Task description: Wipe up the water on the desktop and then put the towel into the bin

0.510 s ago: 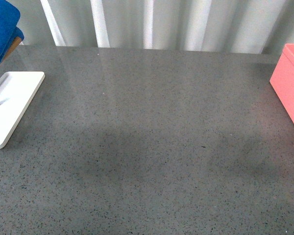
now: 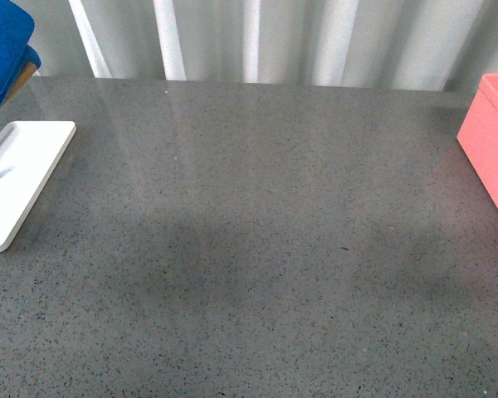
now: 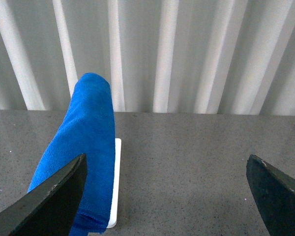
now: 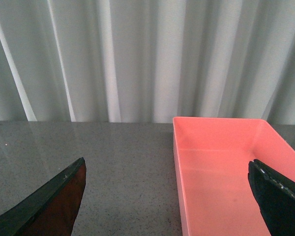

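step: fetch towel, not begun | towel (image 3: 91,147) draped over white stand (image 2: 21,178) | left hand (image 3: 164,196), right hand (image 4: 167,196): both spread, empty | next: left hand must pinch towel off stand

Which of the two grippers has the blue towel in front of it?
The left gripper: its wrist view shows the blue towel hanging on the white stand ahead, whereas the right gripper faces the pink bin instead.
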Controlling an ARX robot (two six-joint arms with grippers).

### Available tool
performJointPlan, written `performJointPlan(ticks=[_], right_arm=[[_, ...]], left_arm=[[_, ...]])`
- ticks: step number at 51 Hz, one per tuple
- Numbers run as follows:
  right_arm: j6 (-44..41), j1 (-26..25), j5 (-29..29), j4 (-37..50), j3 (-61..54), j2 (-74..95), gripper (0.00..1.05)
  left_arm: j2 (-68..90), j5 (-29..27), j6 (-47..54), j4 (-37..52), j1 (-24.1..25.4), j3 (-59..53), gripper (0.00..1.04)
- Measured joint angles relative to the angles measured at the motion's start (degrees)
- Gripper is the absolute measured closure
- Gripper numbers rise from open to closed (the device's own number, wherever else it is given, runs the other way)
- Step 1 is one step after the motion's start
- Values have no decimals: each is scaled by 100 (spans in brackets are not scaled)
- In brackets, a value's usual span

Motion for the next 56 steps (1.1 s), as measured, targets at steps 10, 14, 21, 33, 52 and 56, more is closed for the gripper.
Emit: performJointPlan(ticks=[10, 14, 21, 33, 52, 56], right_arm=[[0, 0, 0, 0, 0, 0, 7], [0, 0, 0, 0, 0, 0, 7], [0, 0, 0, 0, 0, 0, 7], [0, 0, 0, 0, 0, 0, 7], [0, 0, 2, 0, 0, 2, 7], [0, 0, -2, 0, 0, 0, 7]], left_arm=[[0, 0, 0, 0, 0, 0, 7], [0, 0, 0, 0, 0, 0, 7], [0, 0, 0, 0, 0, 0, 7], [0, 0, 0, 0, 0, 0, 7], [573, -1231, -592, -883, -509, 369, 7], [1392, -1615, -787, -520, -942, 796, 7]])
